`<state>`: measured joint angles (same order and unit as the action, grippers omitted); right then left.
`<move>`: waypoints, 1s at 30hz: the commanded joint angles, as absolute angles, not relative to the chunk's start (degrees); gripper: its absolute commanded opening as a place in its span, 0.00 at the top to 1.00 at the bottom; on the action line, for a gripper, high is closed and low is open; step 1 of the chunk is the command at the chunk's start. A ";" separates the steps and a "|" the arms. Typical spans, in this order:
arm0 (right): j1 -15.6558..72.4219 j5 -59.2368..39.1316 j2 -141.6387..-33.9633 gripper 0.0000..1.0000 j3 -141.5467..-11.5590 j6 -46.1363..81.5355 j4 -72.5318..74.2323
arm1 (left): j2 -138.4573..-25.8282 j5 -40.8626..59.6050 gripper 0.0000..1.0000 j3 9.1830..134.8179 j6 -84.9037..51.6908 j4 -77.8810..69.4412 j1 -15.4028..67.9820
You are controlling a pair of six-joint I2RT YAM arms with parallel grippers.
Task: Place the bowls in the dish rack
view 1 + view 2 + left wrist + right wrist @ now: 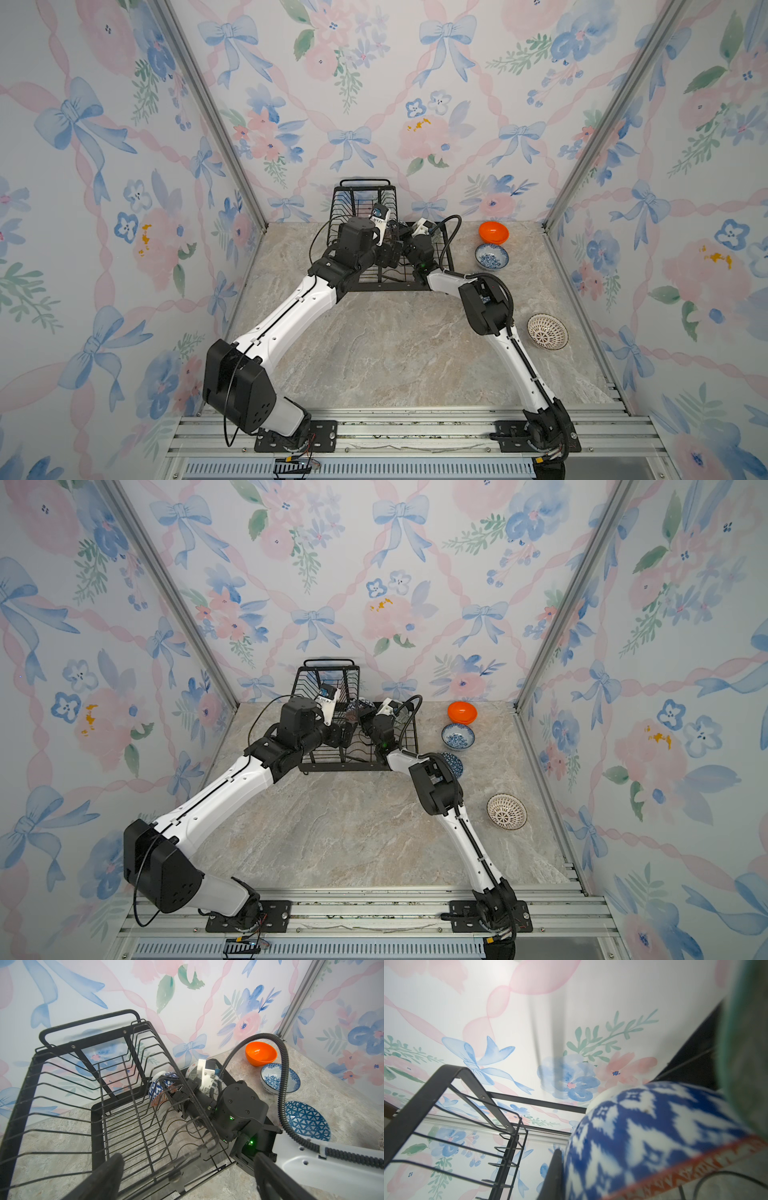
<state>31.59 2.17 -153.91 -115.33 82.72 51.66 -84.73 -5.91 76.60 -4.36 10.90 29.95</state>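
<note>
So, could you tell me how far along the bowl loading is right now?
Done: a grey-green bowl sits in the dish rack, partly hidden. In hand: the right pincer looks shut on the rim of the blue-and-orange bowl, inside the rack beside that one; the left pincer hangs open by the raised basket. Left: four on the table: orange bowl, blue floral bowl, dark-blue geometric bowl, white lattice bowl.

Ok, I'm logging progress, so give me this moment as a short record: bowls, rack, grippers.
in rack: blue-orange bowl, on edge in the base; grey-green bowl behind it, mostly hidden
on table: orange bowl, floral bowl, geometric bowl, lattice bowl
left gripper: open, empty, over the rack
right gripper: shut, apparently on the blue-orange bowl's rim
loaded: two of six
</note>
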 commanded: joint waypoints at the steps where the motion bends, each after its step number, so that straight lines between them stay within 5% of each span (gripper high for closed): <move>1: 32.59 1.68 -154.70 0.99 -114.49 79.95 53.46 | -86.10 -4.83 0.02 76.73 -5.58 11.21 29.53; 30: 33.84 1.23 -156.79 0.93 -116.11 77.07 51.39 | -84.69 -4.40 0.02 74.27 -5.63 10.51 29.00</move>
